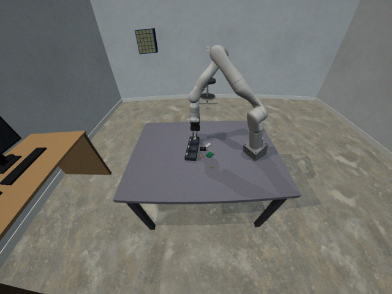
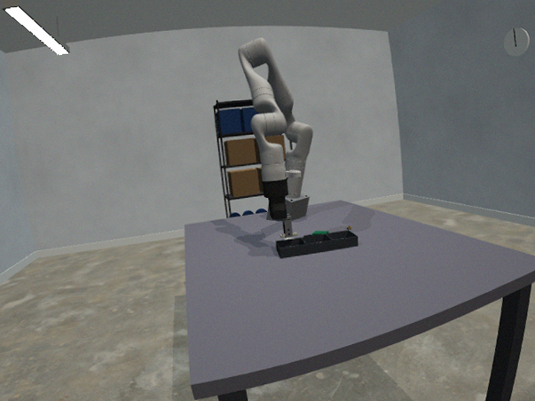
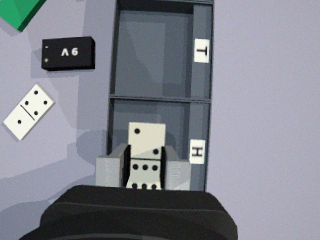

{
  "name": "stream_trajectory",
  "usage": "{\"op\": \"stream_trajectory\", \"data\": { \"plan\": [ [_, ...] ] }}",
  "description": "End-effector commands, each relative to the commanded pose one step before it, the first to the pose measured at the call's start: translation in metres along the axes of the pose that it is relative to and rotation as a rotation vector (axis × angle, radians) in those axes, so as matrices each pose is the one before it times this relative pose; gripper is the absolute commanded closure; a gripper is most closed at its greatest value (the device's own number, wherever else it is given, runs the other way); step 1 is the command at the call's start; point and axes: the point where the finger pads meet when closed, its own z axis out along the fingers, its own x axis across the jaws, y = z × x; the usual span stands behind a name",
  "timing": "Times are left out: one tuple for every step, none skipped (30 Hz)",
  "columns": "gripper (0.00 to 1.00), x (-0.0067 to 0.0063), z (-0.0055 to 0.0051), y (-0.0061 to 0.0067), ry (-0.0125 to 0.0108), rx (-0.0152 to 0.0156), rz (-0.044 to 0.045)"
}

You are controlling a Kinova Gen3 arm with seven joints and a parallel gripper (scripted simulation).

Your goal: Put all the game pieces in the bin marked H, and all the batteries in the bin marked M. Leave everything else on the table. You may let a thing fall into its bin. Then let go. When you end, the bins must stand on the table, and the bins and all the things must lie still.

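Observation:
My gripper (image 3: pixel 145 159) is shut on a white domino (image 3: pixel 146 155) and holds it right over the compartment marked H (image 3: pixel 158 130) of the dark three-part bin (image 3: pixel 163 60). A second white domino (image 3: pixel 28 111) lies on the table right of the bin. A black battery marked "9V" (image 3: pixel 68 52) lies beside it. In the top view the gripper (image 1: pixel 193 136) hangs over the bin's far end (image 1: pixel 192 147). In the exterior view it (image 2: pixel 288 232) is just above the bin's left end (image 2: pixel 316 244).
A small brass ring (image 1: pixel 211 166) lies nearer the table's front. The arm's base (image 1: pixel 255 150) stands at the right of the table.

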Motion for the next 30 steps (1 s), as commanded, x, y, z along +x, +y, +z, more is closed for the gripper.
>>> {"op": "stream_trajectory", "data": {
  "plan": [
    [0.51,0.00109,-0.00061,-0.00124,0.00123,-0.00121,-0.00321],
    [0.51,0.0,0.0,0.0,0.0,0.0,0.0],
    [0.51,0.00008,0.00001,-0.00021,0.0,-0.00001,0.0],
    [0.51,0.00007,0.0,-0.00016,0.0,0.0,0.0],
    [0.51,0.00006,0.0,-0.00014,0.0,0.0,0.0],
    [0.51,0.00005,0.0,-0.00012,0.0,0.0,0.0],
    [0.51,0.00004,0.0,-0.00011,0.0,0.0,0.0],
    [0.51,0.00004,0.0,-0.00009,0.0,0.0,0.0],
    [0.51,0.00003,0.0,-0.00007,0.0,0.0,0.0],
    [0.51,0.00003,0.0,-0.00006,0.0,0.0,0.0],
    [0.51,0.00002,0.0,-0.00005,0.0,0.0,0.0],
    [0.51,0.00002,0.0,-0.00004,0.0,0.0,0.0],
    [0.51,0.00001,0.0,-0.00003,0.0,0.0,0.0],
    [0.51,0.00001,0.0,-0.00002,0.0,0.0,0.0],
    [0.51,0.00001,0.0,-0.00002,0.0,0.0,0.0],
    [0.51,0.00001,0.00191,0.00003,-0.00002,0.00003,-0.00001],
    [0.51,0.0,0.00208,-0.00003,0.00002,-0.00003,0.00001],
    [0.51,0.0,0.0,0.0,0.0,0.0,0.0],
    [0.51,0.0,0.0,0.0,0.0,0.0,0.0],
    [0.51,0.0,0.002,0.0,0.0,0.0,0.0],
    [0.51,0.0,0.002,0.0,0.0,0.0,0.0],
    [0.51,0.0,0.002,0.0,0.0,0.0,0.0],
    [0.51,0.0,0.002,0.0,0.0,0.0,0.0],
    [0.51,0.0,0.002,0.0,0.0,0.0,0.0],
    [0.51,0.0,0.002,0.0,0.0,0.0,0.0],
    [0.51,0.0,0.002,0.0,0.0,0.0,0.0],
    [0.51,0.0,0.002,0.0,0.0,0.0,0.0],
    [0.51,0.0,0.002,0.0,0.0,0.0,0.0],
    [0.51,0.0,0.002,0.0,0.0,0.0,0.0],
    [0.51,0.0,0.002,0.0,0.0,0.0,0.0]
  ]
}}
